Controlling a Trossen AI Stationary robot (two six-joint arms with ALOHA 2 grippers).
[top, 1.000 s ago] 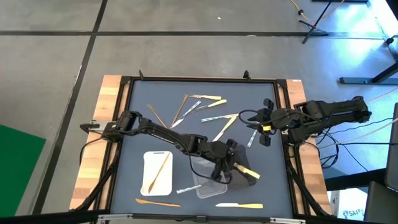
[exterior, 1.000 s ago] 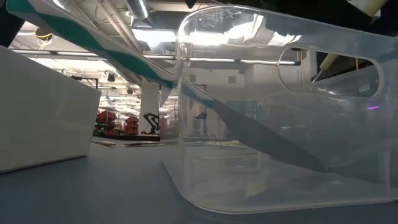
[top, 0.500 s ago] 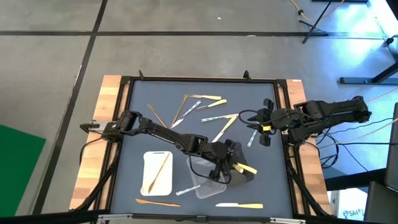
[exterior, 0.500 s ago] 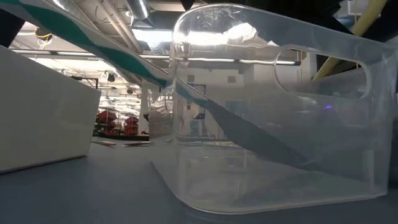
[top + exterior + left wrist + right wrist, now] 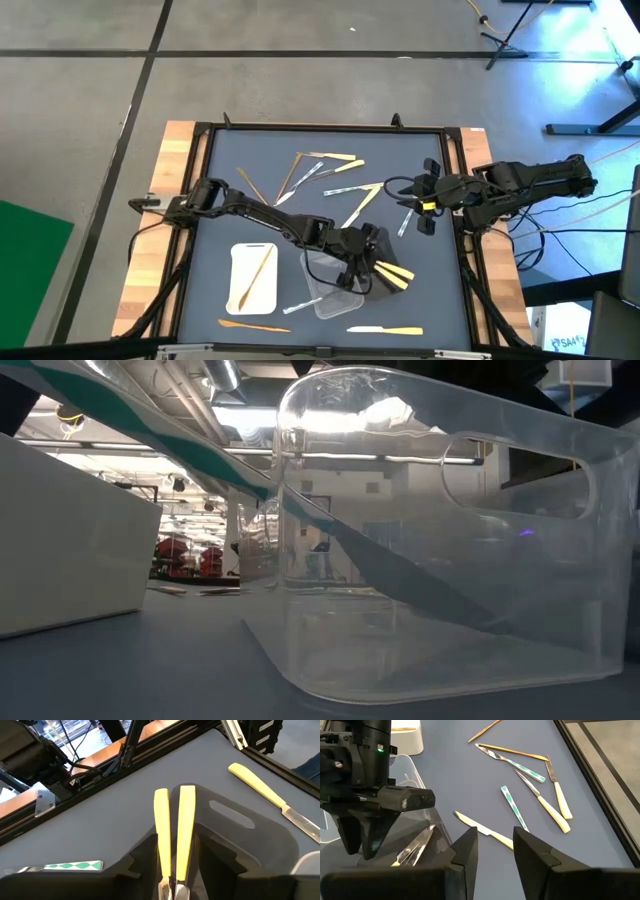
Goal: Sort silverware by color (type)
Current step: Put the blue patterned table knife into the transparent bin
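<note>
My left gripper (image 5: 368, 262) stands open over the black tray (image 5: 260, 835). Between its fingers lie two yellow-handled utensils (image 5: 172, 827), side by side, handles pointing toward the table's right edge and reaching the tray's rim. The clear tray (image 5: 322, 298) beside it holds one green-patterned utensil. A wooden utensil (image 5: 258, 275) lies in the white tray (image 5: 245, 290). More silverware (image 5: 320, 165) lies scattered on the far part of the mat. My right gripper (image 5: 425, 210) waits open at the right, above the mat, with nothing between its fingers. My left gripper's open fingers (image 5: 145, 860) stand on either side of the two yellow handles (image 5: 161, 820), slanting down from the table's left. Whether they touch the utensils I cannot tell.
A yellow-handled knife (image 5: 270, 800) lies on the mat beyond the black tray. Two flat utensils (image 5: 385, 329) (image 5: 250, 324) lie along the near edge. A green-patterned utensil (image 5: 150, 430) leans across the clear tray (image 5: 430, 560). Black rails (image 5: 465, 250) frame the mat.
My left gripper has opened without moving from its place. The yellow-handled utensil that it held slanting out over the black tray has dropped and now lies beside the other yellow one. In the low view the clear tray has shifted a little.
</note>
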